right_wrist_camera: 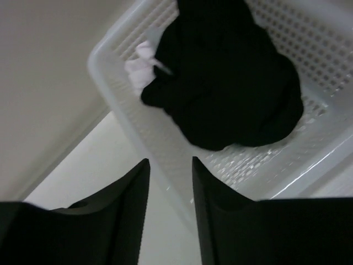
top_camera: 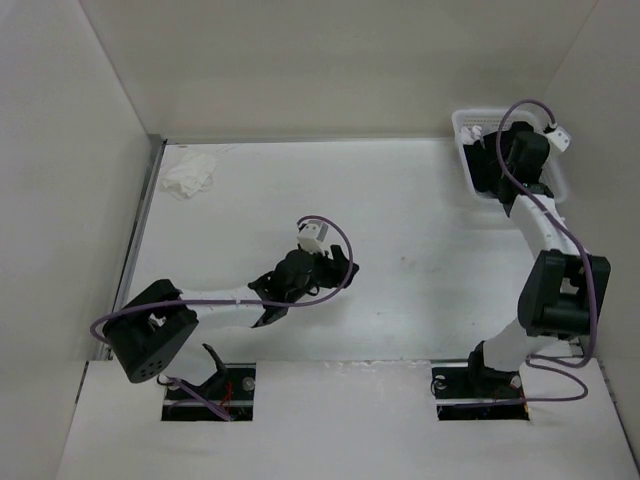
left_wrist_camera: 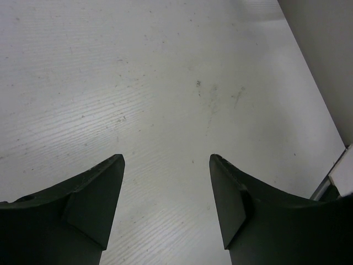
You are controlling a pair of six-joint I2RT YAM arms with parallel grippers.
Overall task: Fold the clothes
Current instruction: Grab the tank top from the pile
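One white cloth is folded, back left. The black shirt [right_wrist_camera: 231, 83] lies bunched in the white basket [right_wrist_camera: 331, 49], far right. My right hand [right_wrist_camera: 170, 165] hangs over the basket, a little spread, holding nothing. My left hand [left_wrist_camera: 165, 160] is spread wide over the surface [left_wrist_camera: 165, 66].

Right arm [top_camera: 545, 225] hides part of the basket [top_camera: 470, 118] from above. Right wrist view: shirt [right_wrist_camera: 231, 77] cut off at top edge; white bit [right_wrist_camera: 140, 66] beside it too blurred to identify.
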